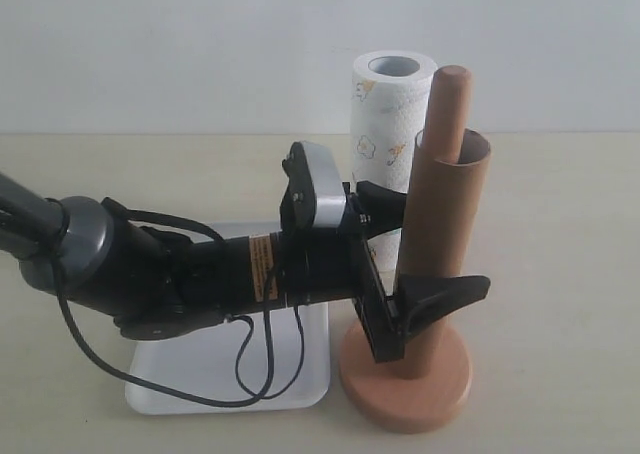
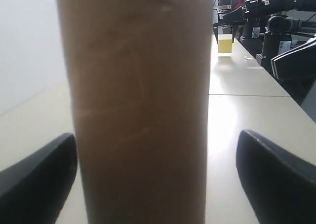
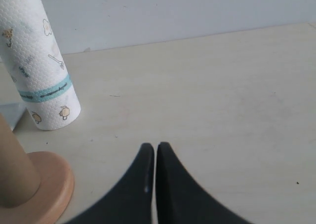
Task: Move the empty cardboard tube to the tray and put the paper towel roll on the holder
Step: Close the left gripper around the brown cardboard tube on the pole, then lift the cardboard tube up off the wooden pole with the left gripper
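The empty cardboard tube (image 1: 440,214) stands slipped over the holder's upright dowel (image 1: 450,99), whose rounded top sticks out above it. The holder's disc base (image 1: 405,384) rests on the table. My left gripper (image 1: 420,249) is open and straddles the tube at mid-height, one finger behind it and one in front. In the left wrist view the tube (image 2: 138,105) fills the middle, and a clear gap shows beside one finger (image 2: 271,179). The paper towel roll (image 1: 385,109) stands upright behind the holder. The white tray (image 1: 200,379) lies under my left arm. My right gripper (image 3: 156,147) is shut and empty.
In the right wrist view the paper towel roll (image 3: 37,71) stands near the holder base (image 3: 49,182), with a tray corner (image 3: 12,114) beside them. A small yellow block (image 2: 224,45) and other dark robot arms (image 2: 276,21) sit far off on the tables beyond.
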Motion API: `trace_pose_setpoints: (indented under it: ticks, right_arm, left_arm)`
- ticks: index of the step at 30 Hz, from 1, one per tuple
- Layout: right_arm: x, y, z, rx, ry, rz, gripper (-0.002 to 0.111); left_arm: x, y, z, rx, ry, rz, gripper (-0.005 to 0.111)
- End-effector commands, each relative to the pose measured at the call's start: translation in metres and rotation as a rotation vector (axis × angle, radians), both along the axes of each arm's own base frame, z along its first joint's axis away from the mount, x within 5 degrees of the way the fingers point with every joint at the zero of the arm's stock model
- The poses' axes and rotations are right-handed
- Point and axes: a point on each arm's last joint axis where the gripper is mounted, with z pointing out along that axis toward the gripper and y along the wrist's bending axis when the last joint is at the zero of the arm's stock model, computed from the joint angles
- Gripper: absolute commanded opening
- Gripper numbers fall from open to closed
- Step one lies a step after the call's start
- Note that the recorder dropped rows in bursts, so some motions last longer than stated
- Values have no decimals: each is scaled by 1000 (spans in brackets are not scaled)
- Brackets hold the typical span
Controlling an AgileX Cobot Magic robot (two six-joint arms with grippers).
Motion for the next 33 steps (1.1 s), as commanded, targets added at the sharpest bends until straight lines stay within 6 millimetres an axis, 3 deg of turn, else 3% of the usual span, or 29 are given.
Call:
trace_pose_setpoints:
  ticks: [1, 4, 14, 23, 33]
  right_arm:
    - [0, 0, 1, -1, -16, -4, 1]
    - [0, 0, 1, -1, -16, -4, 1]
    - [0, 0, 2, 0, -21, -4, 1]
    - [0, 0, 3, 3, -35, -4, 1]
    - [0, 0, 3, 3, -35, -4, 1]
  left_arm:
    - [0, -3, -1, -15, 9, -1, 79]
    - [0, -3, 0, -15, 8, -1, 68]
    - [0, -3, 0, -15, 8, -1, 4]
    - [0, -3, 0, -21, 41, -1, 4]
    - [-2, -1, 33, -80, 1, -5, 4]
